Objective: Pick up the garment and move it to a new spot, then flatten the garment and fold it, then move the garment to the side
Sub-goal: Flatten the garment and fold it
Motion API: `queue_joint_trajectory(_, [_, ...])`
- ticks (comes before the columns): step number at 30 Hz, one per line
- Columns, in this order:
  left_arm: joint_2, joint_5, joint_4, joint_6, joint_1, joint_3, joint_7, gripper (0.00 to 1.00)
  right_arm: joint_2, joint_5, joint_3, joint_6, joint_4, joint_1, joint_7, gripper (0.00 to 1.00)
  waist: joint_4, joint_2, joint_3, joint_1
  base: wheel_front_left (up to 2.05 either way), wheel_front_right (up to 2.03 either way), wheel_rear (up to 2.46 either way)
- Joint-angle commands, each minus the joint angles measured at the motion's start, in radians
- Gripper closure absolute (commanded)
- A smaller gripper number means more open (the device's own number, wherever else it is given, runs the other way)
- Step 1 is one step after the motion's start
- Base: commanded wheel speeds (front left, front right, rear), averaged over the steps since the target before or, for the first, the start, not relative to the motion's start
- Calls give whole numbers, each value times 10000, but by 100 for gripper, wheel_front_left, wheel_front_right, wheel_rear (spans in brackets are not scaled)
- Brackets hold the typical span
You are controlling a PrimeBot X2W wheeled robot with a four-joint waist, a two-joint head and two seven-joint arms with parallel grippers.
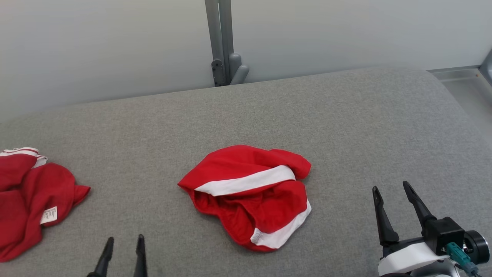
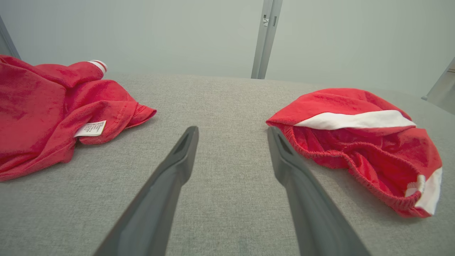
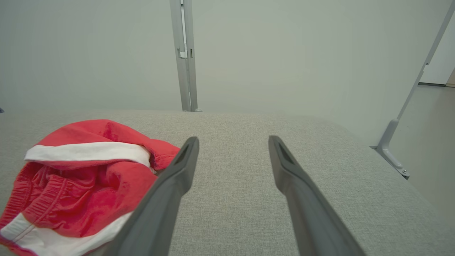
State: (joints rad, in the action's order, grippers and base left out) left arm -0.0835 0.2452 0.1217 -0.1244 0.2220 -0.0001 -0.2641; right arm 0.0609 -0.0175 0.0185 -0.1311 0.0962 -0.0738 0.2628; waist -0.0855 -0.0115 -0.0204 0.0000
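A crumpled red garment [image 1: 251, 194] with white stripes and an elastic waistband lies in the middle of the grey padded table [image 1: 346, 127]. It also appears at the right of the left wrist view, garment [image 2: 359, 142], and at the left of the right wrist view, garment [image 3: 85, 181]. My left gripper [image 1: 125, 243] stands open low at the front, left of the garment and apart from it, left gripper [image 2: 233, 133]. My right gripper [image 1: 390, 189] is open to the garment's right, holding nothing, right gripper [image 3: 233, 142].
A second red garment [image 1: 30, 196] with a white label lies bunched at the table's left edge, second garment [image 2: 53, 106]. A grey metal post [image 1: 222, 42] rises behind the table's far edge. The table's right corner rounds off near a frame leg [image 3: 394, 142].
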Motion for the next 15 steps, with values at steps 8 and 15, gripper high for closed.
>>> queue_joint_trajectory(8, [-948, 841, -90, -54, -1709, -4293, 1926, 0, 138, -71, -234, 7, -10, 360, 30, 0, -335, 115, 351, 0, 0, 0, 0])
queue_joint_trajectory(15, [-1223, 1664, 620, -54, -2843, -5700, 3437, 0, 29, -173, -434, 5, 21, 633, 30, 0, -976, 115, 785, 0, 0, 0, 0])
